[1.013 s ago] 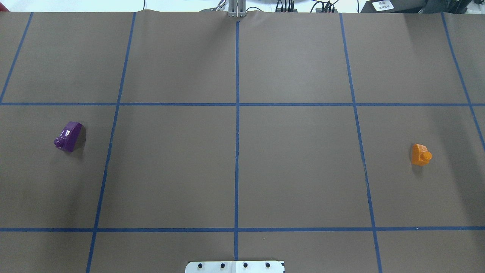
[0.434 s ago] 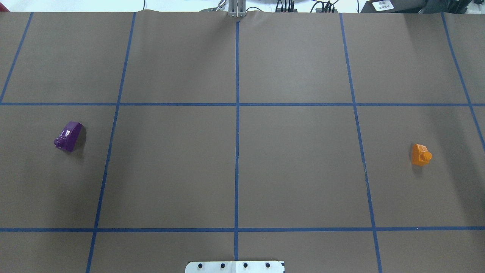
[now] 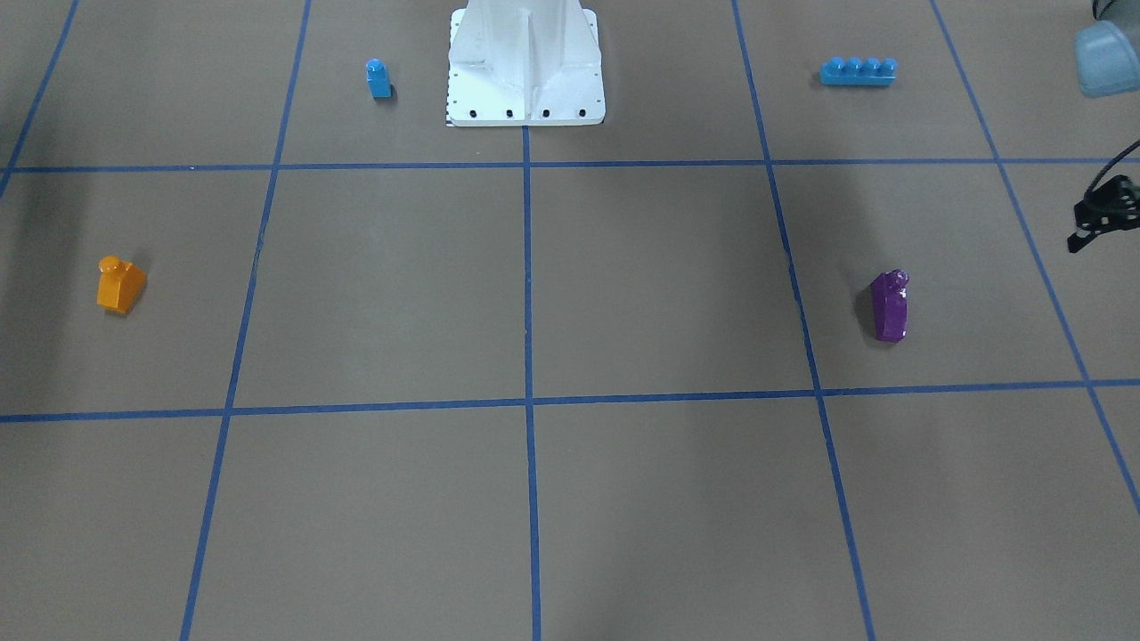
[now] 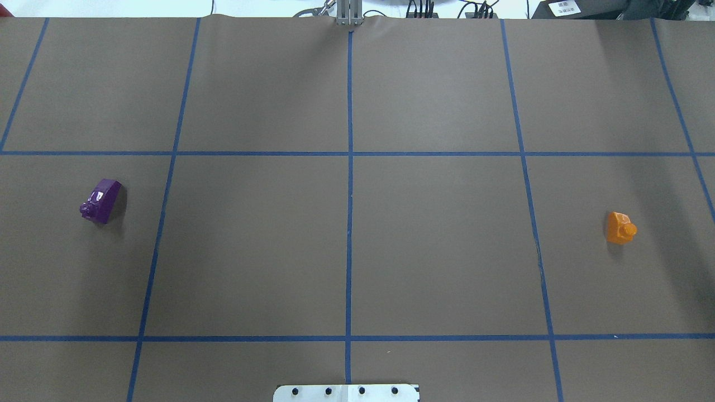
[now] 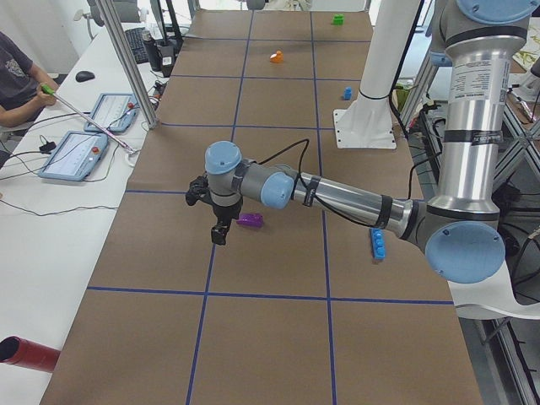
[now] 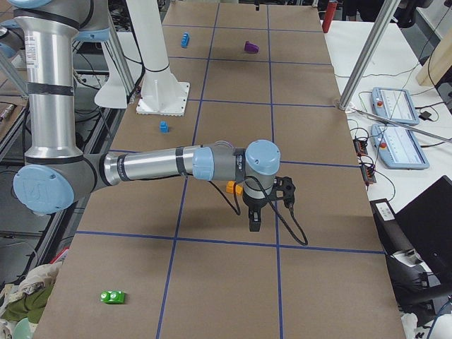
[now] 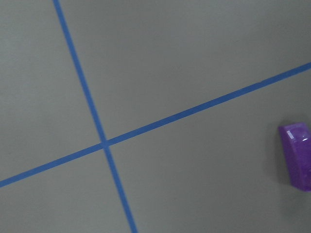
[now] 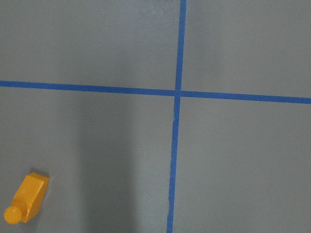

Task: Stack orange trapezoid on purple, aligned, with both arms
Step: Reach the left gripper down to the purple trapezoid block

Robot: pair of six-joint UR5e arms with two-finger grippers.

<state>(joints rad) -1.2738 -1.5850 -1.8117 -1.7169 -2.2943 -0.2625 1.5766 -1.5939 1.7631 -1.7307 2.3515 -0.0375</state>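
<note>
The orange trapezoid stands on the table's right part, stud up; it also shows in the right wrist view at the lower left. The purple brick lies on the left part and shows at the right edge of the left wrist view. My left gripper hangs above the table just beside the purple brick. My right gripper hangs close beside the orange trapezoid. I cannot tell whether either gripper is open or shut. Neither shows in the overhead view.
A small blue single-stud brick and a long blue four-stud brick lie on either side of the white robot base. A green brick lies near the table's right end. Blue tape lines grid the brown table.
</note>
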